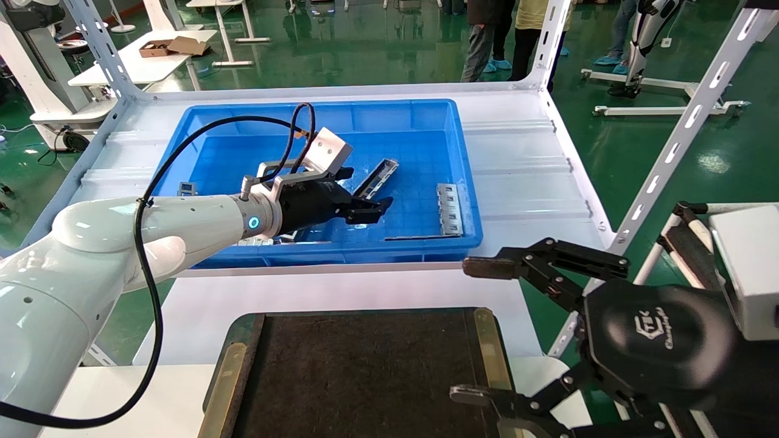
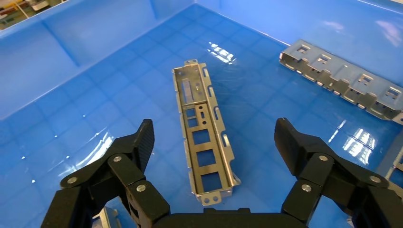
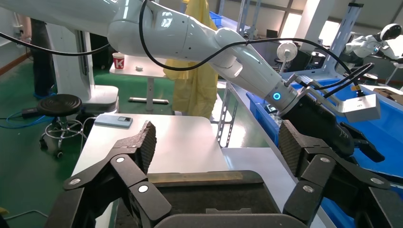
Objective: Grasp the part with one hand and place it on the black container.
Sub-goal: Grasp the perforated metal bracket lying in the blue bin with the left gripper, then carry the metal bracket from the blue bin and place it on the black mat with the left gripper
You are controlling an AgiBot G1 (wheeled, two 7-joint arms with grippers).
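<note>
In the head view we are seeing the left tool (image 1: 365, 204) reaching into the blue bin (image 1: 426, 115), a glossy plastic tub with a gridded floor, sitting on the white surface (image 1: 523, 176). The part (image 1: 377, 177), a slim grey metal channel, is lying on the bin floor just beyond the black fingers, and its near end is being covered by them, so we cannot tell from here whether they are touching it. A folded silver tabbed channel (image 1: 450, 208) is lying well to the right of it in the same bin. Nearer us the black container (image 1: 365, 365), a matte, felt-like tray with brass-coloured strips along its sides, is being cut off by the lower edge. The right tool (image 1: 478, 331) is hanging over the tray's right corner with its fingers spread wide, gripping nothing.

In the left wrist view we are looking down between the left tool's (image 2: 214, 137) two ribbed black fingers, which are standing wide apart on either side of the part (image 2: 203, 137) without touching it. Here the part is showing its open face: thin folded walls and a row of rectangular cut-outs. The tabbed channel (image 2: 342, 80) is lying apart from it, partly cut off.

In the right wrist view we are seeing the right tool (image 3: 216, 142) open above the black container (image 3: 190, 197), with the white left arm (image 3: 199, 38) stretching into the bin (image 3: 380, 128); the part is hidden here
</note>
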